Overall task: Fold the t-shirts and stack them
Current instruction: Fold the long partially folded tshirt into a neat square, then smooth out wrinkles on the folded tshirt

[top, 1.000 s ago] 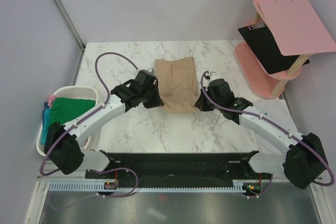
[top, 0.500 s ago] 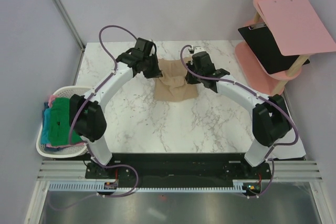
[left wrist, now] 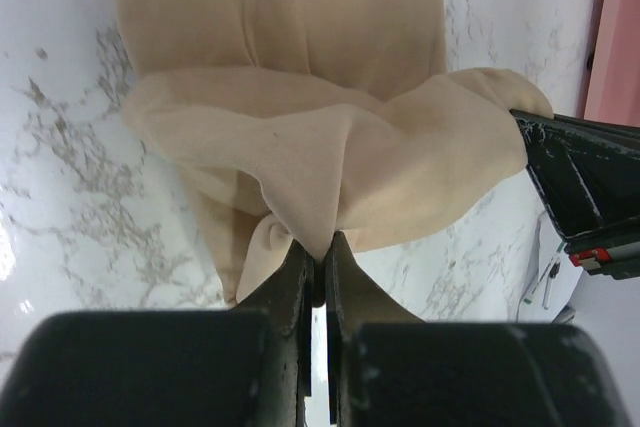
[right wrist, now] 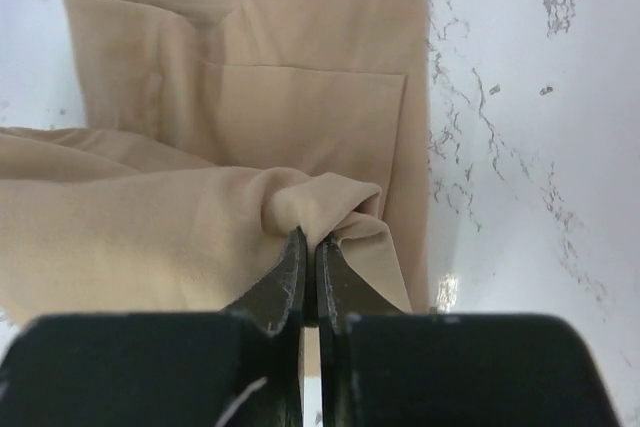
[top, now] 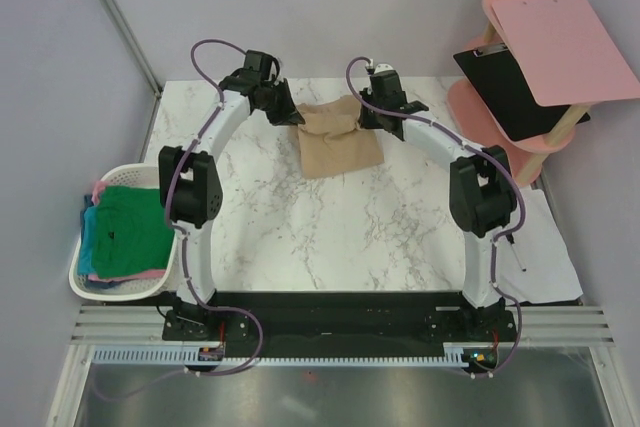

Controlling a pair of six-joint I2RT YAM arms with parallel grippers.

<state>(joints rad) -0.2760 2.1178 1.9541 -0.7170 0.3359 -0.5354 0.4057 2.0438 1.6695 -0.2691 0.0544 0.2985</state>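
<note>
Shirts in green [top: 128, 232], teal and pink sit piled in the white laundry basket [top: 135, 173] at the near left. Beyond a stretch of marble table [top: 330, 247], the tan t-shirt [top: 338, 142] lies at the far middle. The left gripper [left wrist: 318, 269] and right gripper [right wrist: 308, 259] reach to the two ends of its raised fold, each with its fingers clamped on a small pinch of tan cloth. The risk is uneven release. If one pinch lets go before the other, or the arms draw apart, the raised fold could drag sideways and land skewed, and the layers beneath could shift with it. So thin a pinch may also slip out early. The shirt looks soft and matte, already doubled into a narrow rectangle. Its lower layers lie flat with crisp edges, while the held fold sags loosely between the two grippers. Far right, a pink stand [top: 500, 152] holds a clipboard [top: 565, 47].
</note>
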